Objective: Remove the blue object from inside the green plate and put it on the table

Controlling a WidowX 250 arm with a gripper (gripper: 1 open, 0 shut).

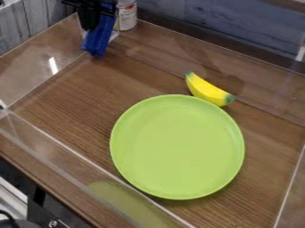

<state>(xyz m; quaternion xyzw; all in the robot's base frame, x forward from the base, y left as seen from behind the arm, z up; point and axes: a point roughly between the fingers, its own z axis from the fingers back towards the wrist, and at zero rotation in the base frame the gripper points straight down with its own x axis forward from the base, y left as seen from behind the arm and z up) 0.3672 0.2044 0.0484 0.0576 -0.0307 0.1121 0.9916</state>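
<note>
The black metal gripper [93, 18] is up at the far left corner, its jaws drawn in and clenched on the solid dark-blue angular block [100, 38]. Only a narrow spread shows between the dark fingers, though from where I'm standing their tips are hard to make out against the block. The block hangs below the jaws, its upper end up among the fingers and its lower end poking out toward me, slightly tilted. I can't tell whether that lower end touches the brown wood-grain tabletop [84, 98] or sits just above it.

Just beside the gripper, on its right as I look, stands a white and red cylindrical can [127, 12], partly cut off at the top of my view. The round lime-green plastic plate [177, 147] lies flat on the tabletop, well apart from the block and nearer to me. The yellow banana-shaped toy [209, 89] with green tips rests close to the plate's far edge, also on the wood.
</note>
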